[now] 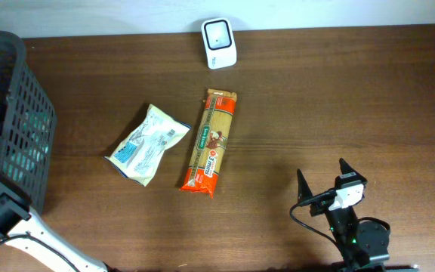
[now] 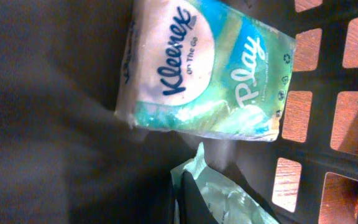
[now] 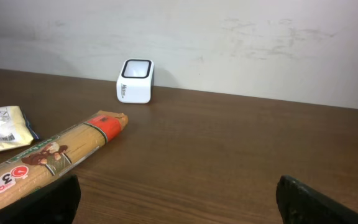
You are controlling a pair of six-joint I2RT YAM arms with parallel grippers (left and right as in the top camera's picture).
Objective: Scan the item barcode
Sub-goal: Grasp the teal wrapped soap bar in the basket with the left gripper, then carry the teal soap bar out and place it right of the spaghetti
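In the left wrist view my left gripper (image 2: 183,182) is down inside the dark basket (image 2: 328,93), shut on the edge of a pale green plastic packet (image 2: 232,200). Its dark fingers (image 2: 192,202) are pressed together over the packet's seam. Just beyond lies a Kleenex tissue pack (image 2: 197,68), flat on the basket floor. The white barcode scanner (image 1: 219,43) stands at the table's far edge, also in the right wrist view as the scanner (image 3: 135,81). My right gripper (image 1: 331,183) is held above the table at the front right, open and holding nothing (image 3: 179,202).
The black mesh basket (image 1: 17,113) stands at the far left. A long orange pasta pack (image 1: 211,141) and a white-blue pouch (image 1: 147,143) lie mid-table between basket and scanner. Bare wood lies in front of the right gripper.
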